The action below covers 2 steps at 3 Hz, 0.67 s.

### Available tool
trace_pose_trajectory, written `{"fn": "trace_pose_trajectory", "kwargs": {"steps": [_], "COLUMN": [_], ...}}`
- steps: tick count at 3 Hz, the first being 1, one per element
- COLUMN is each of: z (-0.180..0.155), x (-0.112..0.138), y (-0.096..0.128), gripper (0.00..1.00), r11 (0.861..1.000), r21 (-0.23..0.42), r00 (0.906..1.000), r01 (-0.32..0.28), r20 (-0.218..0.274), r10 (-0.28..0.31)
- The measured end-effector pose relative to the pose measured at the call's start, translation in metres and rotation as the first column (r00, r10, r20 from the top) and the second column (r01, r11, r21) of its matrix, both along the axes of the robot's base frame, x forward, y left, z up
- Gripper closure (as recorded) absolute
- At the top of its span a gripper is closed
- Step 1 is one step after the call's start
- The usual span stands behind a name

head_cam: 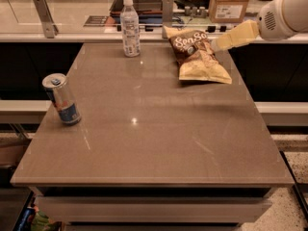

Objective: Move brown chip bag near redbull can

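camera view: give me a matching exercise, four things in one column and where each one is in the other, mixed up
Things
1. brown chip bag
2. redbull can
3. water bottle
4. gripper

Places
A. standing by the left edge of the table
B. standing at the far edge, left of the middle
C. lying on the far right part of the tabletop
D. in the air at the far right, close beside the bag's upper right edge

Pairs: 1-C, 2-A, 3-B, 4-D
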<state>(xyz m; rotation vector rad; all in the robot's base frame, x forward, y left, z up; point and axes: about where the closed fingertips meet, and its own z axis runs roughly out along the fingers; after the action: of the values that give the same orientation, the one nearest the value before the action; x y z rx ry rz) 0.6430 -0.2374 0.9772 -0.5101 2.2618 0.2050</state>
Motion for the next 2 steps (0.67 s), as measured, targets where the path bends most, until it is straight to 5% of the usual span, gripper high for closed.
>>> {"fn": "trace_pose_trajectory", "kwargs": {"steps": [1, 2], "z": [-0.031, -0.055], "x": [0.026, 0.042], "y": [0.020, 0.036], "gripper": [0.00, 0.00], "r11": [0.999, 0.998], "r21": [0.034, 0.051], "r00": [0.9861, 0.9604], "r01": [0.034, 0.042], "r20": [-0.164, -0.277], "r10": [-0.028, -0.026]}}
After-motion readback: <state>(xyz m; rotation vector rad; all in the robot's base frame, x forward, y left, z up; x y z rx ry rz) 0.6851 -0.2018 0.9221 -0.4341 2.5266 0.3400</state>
